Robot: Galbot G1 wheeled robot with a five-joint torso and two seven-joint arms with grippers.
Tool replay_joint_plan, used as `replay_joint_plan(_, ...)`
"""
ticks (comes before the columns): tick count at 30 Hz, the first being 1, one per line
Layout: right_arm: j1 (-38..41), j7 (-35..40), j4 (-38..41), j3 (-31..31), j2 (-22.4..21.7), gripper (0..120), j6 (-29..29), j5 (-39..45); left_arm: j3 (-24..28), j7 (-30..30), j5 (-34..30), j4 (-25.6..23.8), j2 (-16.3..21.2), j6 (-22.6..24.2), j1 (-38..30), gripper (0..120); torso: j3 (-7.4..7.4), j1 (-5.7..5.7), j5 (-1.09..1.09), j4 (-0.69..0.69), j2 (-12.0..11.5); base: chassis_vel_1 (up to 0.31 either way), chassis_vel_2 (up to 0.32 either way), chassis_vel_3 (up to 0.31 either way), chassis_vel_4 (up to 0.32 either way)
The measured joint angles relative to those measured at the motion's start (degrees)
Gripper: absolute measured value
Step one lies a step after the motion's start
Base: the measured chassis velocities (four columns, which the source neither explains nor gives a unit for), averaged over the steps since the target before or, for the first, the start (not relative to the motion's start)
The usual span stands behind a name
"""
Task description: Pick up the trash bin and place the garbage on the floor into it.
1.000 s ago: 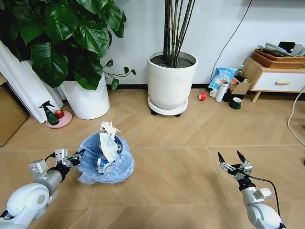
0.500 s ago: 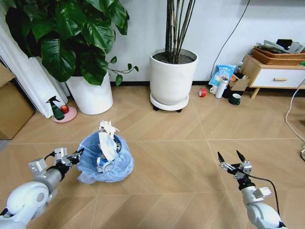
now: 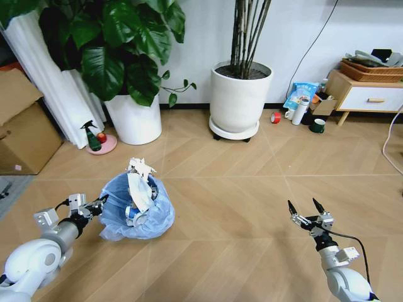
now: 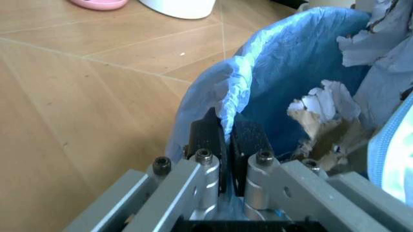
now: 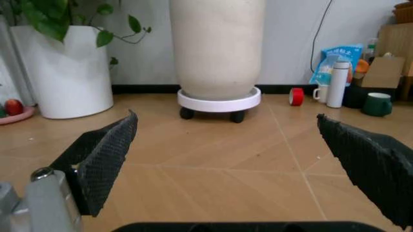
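We are holding the trash bin by its rim on our left side, low over the floor; whether it is resting there or lifted we cannot tell. Its crinkly blue liner is spilling over the edge, and the garbage, white paper wads and scraps, is piling up above the rim. We are judging it light but floppy: the liner looks thin and slippery and could slide off the wall beneath. Our left gripper is pinching a fold of liner at the rim, jaws together on it. A grip catching the stiff wall too would be safer. Our right gripper is hanging spread wide, well apart.
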Motion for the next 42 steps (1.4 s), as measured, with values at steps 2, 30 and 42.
replay_joint_plan(2,0.0,0.0,0.0,0.0,0.0,100,0.0,0.0,0.0,0.0,0.0,0.0,0.0,0.0,-0.1,0,0.00,0.00,0.01,-0.01,0.0,0.259,-0.118,-0.218,0.078)
replay_joint_plan(30,1.1,-0.9,-1.1,-1.0,-0.1,100,0.5,0.6,1.5,-0.2,-0.2,1.2,-0.2,0.1,-1.4,0,0.00,-0.01,0.01,-0.02,0.0,0.157,-0.153,-0.162,0.158)
replay_joint_plan(42,1.0,-0.9,-0.9,-1.1,-0.1,100,0.5,0.8,1.4,-0.1,-0.5,1.5,0.2,0.1,-1.7,0,0.01,0.00,0.01,-0.02,0.0,0.180,-0.021,-0.183,0.021)
